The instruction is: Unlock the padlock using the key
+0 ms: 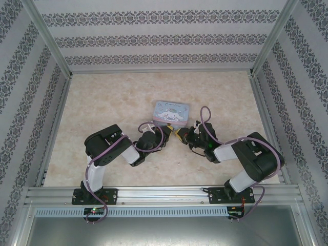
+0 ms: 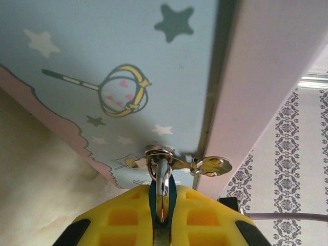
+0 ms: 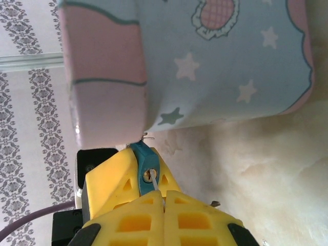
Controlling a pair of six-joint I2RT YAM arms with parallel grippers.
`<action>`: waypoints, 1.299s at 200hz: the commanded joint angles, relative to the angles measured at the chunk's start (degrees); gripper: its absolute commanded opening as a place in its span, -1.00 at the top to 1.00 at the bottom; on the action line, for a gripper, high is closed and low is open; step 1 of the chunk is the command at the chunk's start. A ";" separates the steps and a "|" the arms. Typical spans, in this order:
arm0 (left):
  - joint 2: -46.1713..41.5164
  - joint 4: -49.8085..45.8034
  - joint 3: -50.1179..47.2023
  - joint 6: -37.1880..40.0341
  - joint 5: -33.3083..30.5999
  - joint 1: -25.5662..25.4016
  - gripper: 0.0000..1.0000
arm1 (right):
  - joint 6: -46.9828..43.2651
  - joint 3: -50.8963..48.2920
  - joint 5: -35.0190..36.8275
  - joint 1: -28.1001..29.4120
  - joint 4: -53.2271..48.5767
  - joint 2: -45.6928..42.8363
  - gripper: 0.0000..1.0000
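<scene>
The teal-blue padlock (image 3: 139,158) hangs from the clasp (image 2: 160,152) of a pale blue cartoon tin (image 1: 172,112). Its metal shackle (image 2: 163,177) passes through the clasp ring. My left gripper (image 2: 162,218) is shut on the padlock body (image 2: 152,197), and its yellow fingers (image 3: 110,182) show in the right wrist view too. My right gripper (image 3: 164,207) is shut on the key (image 3: 155,183). The key's thin shaft points into the brass keyhole (image 3: 147,176); its head is hidden between the pads. Seen from above, the two grippers (image 1: 174,135) meet just in front of the tin.
The tin's pink side wall (image 3: 105,77) stands right behind the padlock. A hinged metal latch plate (image 2: 212,165) sticks out beside the clasp. Patterned walls (image 1: 31,77) enclose the marbled tabletop (image 1: 102,102). A small metal bit (image 3: 216,204) lies on the table beside my right fingers.
</scene>
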 commanded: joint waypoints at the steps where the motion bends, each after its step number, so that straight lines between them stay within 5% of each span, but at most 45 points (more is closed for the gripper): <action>1: -2.15 7.72 0.78 -0.86 7.51 -4.17 1.00 | -1.42 0.93 1.94 -0.79 3.67 1.76 1.00; 129: -2.08 7.72 1.23 -0.95 8.31 -4.30 1.00 | -1.17 2.45 -3.00 -4.33 5.87 4.77 1.00; 260: -2.19 7.81 1.34 -1.03 7.56 -4.57 1.00 | 5.63 1.09 -2.87 1.31 22.54 15.56 1.00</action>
